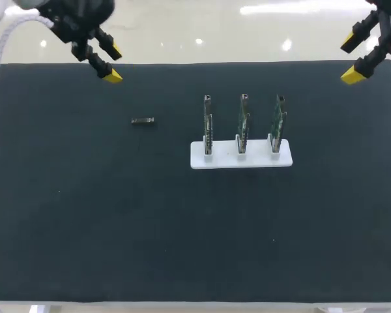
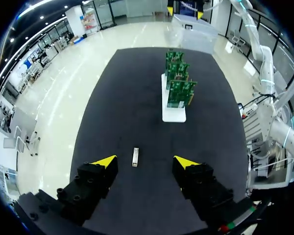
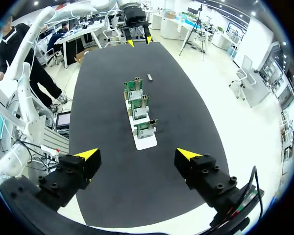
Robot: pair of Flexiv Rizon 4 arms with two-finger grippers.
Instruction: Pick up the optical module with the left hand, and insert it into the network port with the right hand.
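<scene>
- Both arms hang over the far edge of the dark table mat (image 1: 65, 215) — my left gripper (image 1: 113, 64) and my right gripper (image 1: 352, 60) each with jaws spread wide, holding nothing.
- The optical module (image 1: 142, 120) lies flat on the mat ahead of the left gripper, well apart from the white stand (image 1: 241, 161) that carries three upright circuit boards (image 1: 242, 124).
- Risk, as I judge it: the module is small and low — jaws closing off-centre could skid or twist it rather than lift it.
- Risk at the hand-over: a skewed grasp leaves the right gripper little to take, and a drop could follow.
- Risk at insertion: a misaligned push could tip or slide the stand.
- No writing is legible on module, boards or stand.
</scene>
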